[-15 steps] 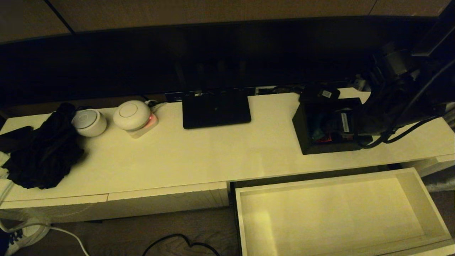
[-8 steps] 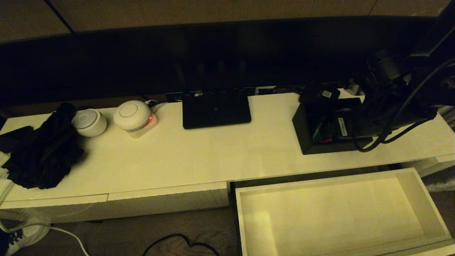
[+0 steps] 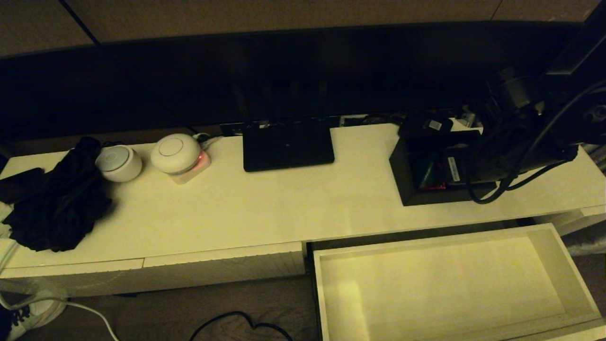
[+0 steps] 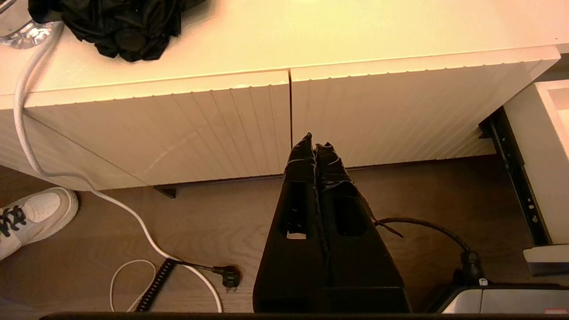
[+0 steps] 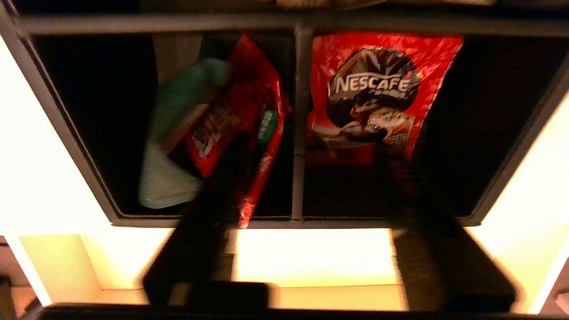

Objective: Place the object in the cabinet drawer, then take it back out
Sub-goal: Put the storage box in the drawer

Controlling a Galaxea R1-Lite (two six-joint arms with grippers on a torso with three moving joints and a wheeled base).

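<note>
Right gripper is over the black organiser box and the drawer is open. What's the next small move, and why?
Probably lower the right gripper a little further, then close. Its open fingers straddle the centre divider of the organiser box, which sits on the cabinet top, not yet gripped. The drawer is pulled out below.

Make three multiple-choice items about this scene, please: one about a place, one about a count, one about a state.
1. Where is the organiser box?
A. in the drawer
B. on the cabinet top
C. on the floor

2. How many round white devices stand on the cabinet top?
A. one
B. two
C. four

3. The drawer is:
A. pulled out, with nothing in view inside it
B. closed
C. holding the box

Key:
1 B, it sits above the drawer, under the right gripper, fingers spread.
2 B, two devices at the left.
3 A, pale bare bottom shows.

The left gripper is parked low, fingers together.
</note>
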